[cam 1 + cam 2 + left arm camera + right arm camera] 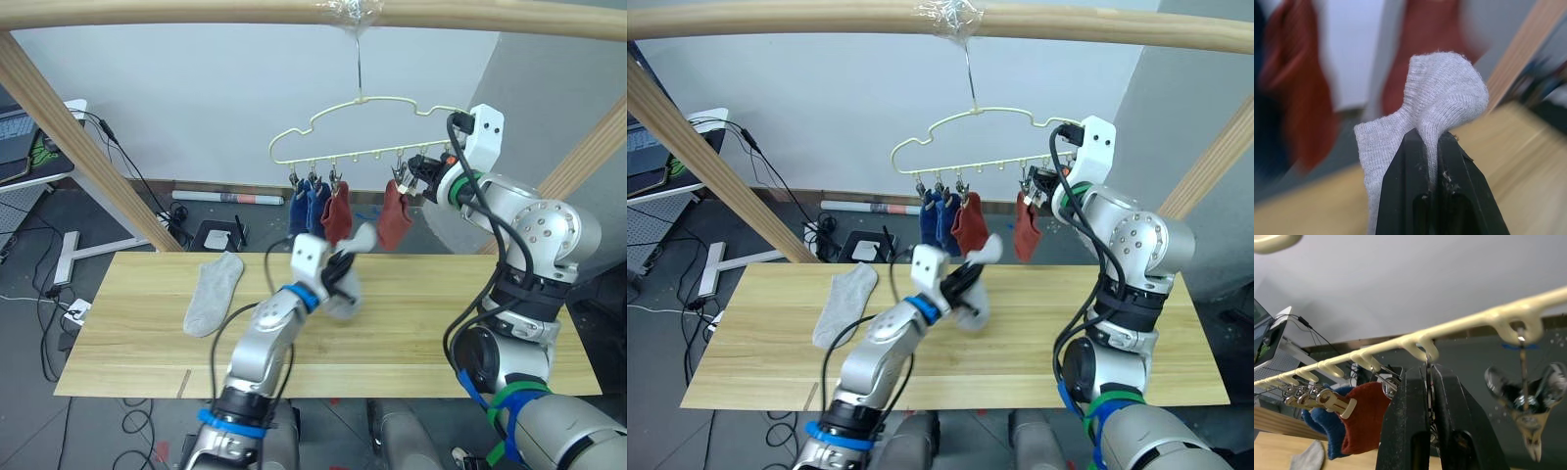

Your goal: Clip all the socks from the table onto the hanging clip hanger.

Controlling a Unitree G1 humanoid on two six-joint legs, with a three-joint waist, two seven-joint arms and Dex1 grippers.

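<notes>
The clip hanger hung by its hook from the wooden beam above the far edge of the table. Four socks were already on its clips: two blue socks close together at the robot's left end, one red sock just beside them, and a second red sock further to the right, apart from the first three. The left gripper was raised over the middle of the table, and its two black fingers were pressed together on a fold of a grey sock. The fabric went up between the fingers and bulged above their tips, and the rest of it hung down on one side of them. A second grey sock lay flat on the left part of the table, well apart from both grippers. The right gripper was up at the hanger's bar, and its fingers were closed on a metal clip that hung from one of the small hooks. Another clip hung free just beside it.
</notes>
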